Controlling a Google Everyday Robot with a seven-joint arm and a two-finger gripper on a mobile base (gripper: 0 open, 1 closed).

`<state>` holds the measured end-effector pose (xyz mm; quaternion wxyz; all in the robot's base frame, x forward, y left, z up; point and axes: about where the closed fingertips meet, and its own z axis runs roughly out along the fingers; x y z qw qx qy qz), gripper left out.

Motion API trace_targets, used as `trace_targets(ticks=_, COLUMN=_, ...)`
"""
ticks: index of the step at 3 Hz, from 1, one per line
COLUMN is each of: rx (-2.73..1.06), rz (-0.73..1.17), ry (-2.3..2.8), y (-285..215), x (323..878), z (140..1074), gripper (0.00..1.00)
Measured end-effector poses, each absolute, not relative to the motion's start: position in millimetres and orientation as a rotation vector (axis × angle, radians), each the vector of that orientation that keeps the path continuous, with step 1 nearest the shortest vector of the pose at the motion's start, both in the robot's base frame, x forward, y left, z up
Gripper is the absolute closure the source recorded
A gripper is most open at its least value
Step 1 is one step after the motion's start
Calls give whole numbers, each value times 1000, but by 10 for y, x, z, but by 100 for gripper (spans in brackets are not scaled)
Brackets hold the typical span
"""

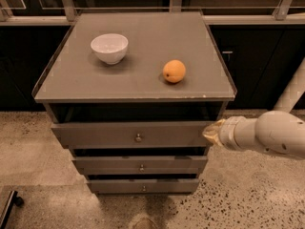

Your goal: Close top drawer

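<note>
The top drawer [105, 135] is a wide grey-brown wooden front with a small round metal knob [138, 138] at its centre. It stands pulled out from the cabinet, with a dark gap above it under the top. My gripper [209, 131] comes in from the right on a white arm [271, 133] and its tip hovers near the right end of the drawer front.
A white bowl [109, 47] and an orange [174, 71] sit on the cabinet top [138, 82]. Two narrower drawers [141, 165] [143, 186] stand below. Dark cabinets and a rail run behind. Speckled floor [248, 199] surrounds the cabinet.
</note>
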<state>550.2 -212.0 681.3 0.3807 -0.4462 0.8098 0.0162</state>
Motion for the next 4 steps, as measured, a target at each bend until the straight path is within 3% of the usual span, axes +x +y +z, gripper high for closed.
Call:
trace_targets(ticks=1, rx=-1112, rz=-21, ry=2052, y=-1946, x=5460, z=7000, gripper=82)
trace_targets(ticks=4, rx=-1108, rz=-18, ry=2052, y=-1941, x=5456, z=7005, gripper=13)
